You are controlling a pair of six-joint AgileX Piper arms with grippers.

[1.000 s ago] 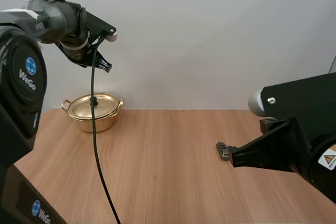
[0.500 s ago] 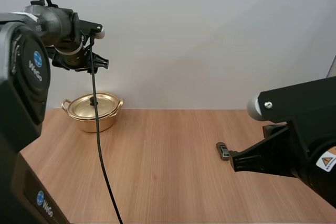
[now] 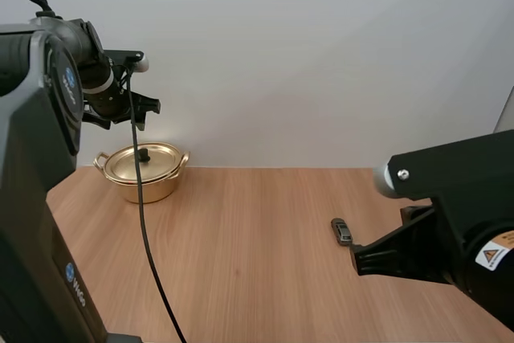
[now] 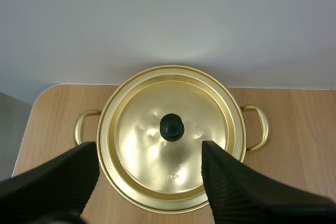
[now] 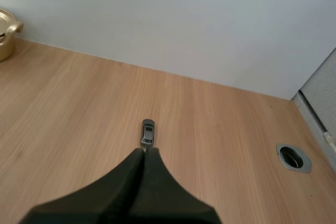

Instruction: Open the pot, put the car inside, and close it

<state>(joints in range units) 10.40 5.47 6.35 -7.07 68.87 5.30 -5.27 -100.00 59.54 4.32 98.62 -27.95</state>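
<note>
Right wrist view: car [image 5: 148, 132] just beyond right end effector [image 5: 143, 152].

A wooden table [image 3: 257, 230] with pale grain spreads out beneath and ahead of the right gripper [image 5: 143, 153]. Off to that gripper's side, a round metal-rimmed port [image 5: 293, 157] sits in the top, near a grey panel [image 5: 320, 93]. Beyond the left gripper [image 4: 149, 156] rises a plain pale wall [image 3: 321, 54] with a soft bright patch [image 4: 173, 51]. The grey strip [image 4: 13, 124] past the table's rounded corner may be floor.
</note>
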